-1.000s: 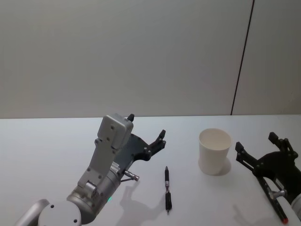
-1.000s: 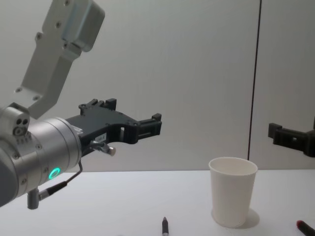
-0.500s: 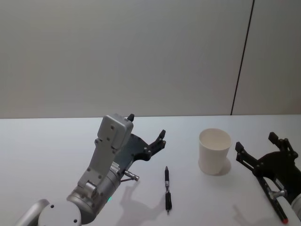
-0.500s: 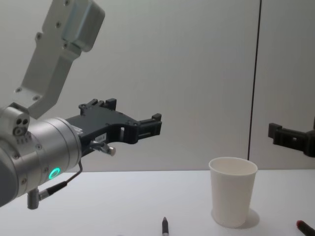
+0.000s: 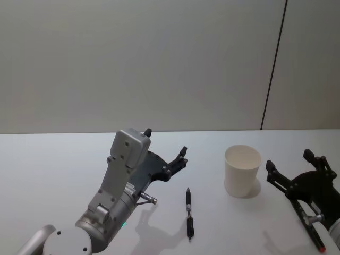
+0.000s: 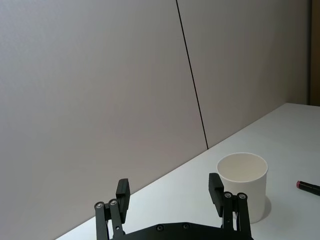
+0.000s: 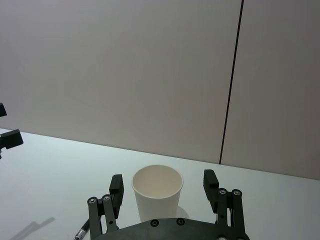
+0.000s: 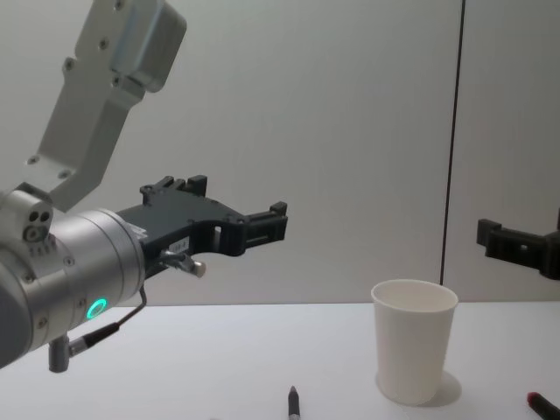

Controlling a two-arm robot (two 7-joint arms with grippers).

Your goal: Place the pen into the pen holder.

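Note:
A black pen (image 5: 188, 212) lies flat on the white table (image 5: 58, 175), its tip showing low in the chest view (image 8: 294, 403). The pen holder, a white paper cup (image 5: 243, 171), stands upright to the pen's right (image 8: 414, 341). My left gripper (image 5: 166, 142) hovers open above the table, to the left of the pen and beyond it, holding nothing (image 8: 236, 203); from its wrist camera the cup (image 6: 243, 185) lies ahead of the gripper (image 6: 169, 190). My right gripper (image 5: 289, 160) is open and empty just right of the cup, which stands beyond its spread fingers (image 7: 157, 192).
A thin dark rod with a red tip (image 5: 320, 245) lies by the right arm near the table's front right (image 6: 307, 186). A plain wall with a dark vertical seam (image 5: 273, 64) rises behind the table. Bare tabletop stretches left of the left arm.

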